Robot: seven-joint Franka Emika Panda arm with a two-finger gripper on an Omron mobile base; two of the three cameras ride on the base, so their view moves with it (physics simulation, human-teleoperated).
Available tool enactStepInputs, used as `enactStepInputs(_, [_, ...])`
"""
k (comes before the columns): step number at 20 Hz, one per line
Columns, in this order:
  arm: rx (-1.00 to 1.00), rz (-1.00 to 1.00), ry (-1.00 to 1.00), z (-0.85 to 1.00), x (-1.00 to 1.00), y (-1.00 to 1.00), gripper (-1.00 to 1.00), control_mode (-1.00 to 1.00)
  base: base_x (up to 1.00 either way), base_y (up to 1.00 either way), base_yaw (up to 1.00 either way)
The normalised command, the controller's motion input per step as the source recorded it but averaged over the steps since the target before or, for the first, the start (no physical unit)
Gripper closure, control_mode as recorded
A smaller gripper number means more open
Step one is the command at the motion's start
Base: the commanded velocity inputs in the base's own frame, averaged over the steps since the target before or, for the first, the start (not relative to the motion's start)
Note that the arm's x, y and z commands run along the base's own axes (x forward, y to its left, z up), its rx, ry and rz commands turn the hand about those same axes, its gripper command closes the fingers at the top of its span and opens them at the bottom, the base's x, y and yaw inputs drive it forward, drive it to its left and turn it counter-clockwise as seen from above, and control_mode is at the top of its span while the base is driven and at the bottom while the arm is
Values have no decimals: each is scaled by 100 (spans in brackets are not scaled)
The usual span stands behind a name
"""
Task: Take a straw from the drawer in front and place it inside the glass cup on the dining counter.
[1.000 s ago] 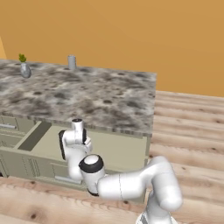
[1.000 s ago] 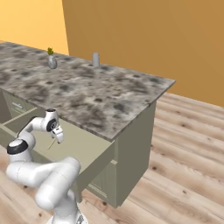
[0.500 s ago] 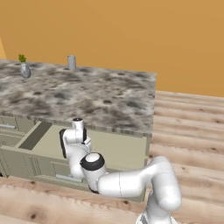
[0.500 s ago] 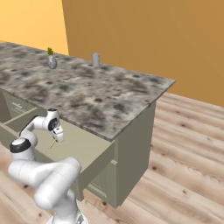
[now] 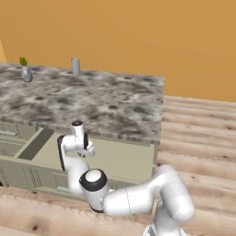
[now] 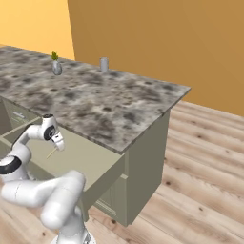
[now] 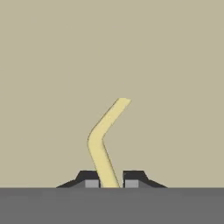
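The open drawer [image 5: 129,161] [image 6: 83,159] shows its beige inside under the counter's edge. My gripper [image 5: 90,150] [image 6: 59,145] [image 7: 111,183] reaches down into it. In the hand view the pale yellow straw [image 7: 104,141] rises from between the two dark fingertips [image 7: 91,183], which press on it from both sides over the drawer floor. A thin pale line of the straw [image 6: 51,153] pokes out below the hand in the right base view. The glass cup [image 5: 75,65] [image 6: 104,64] stands upright at the far edge of the dining counter [image 5: 97,99] [image 6: 109,102].
A small grey vase with a green sprig [image 5: 26,73] [image 6: 56,66] stands on the counter to the left of the cup. A second drawer [image 5: 11,138] is to the left. Wooden floor [image 6: 200,167] lies to the right, and an orange wall rises behind.
The jaws have closed from wide open onto the straw. The hand has risen a little and moved to the left.
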Motion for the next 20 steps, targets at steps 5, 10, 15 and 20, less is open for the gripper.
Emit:
enactStepInputs(5, [-3, 0, -23, 97, -11, 0, 100, -100, 0, 0, 0])
enactStepInputs(10, [0, 0, -4, 95, -7, -4, 100, -100, 0, 0, 0])
enactStepInputs(15, [0, 0, 1, 81, -41, -17, 100, -100, 0, 0, 0])
enactStepInputs(20, [0, 1, 0, 90, -70, -45, 100, -100, 0, 0, 0])
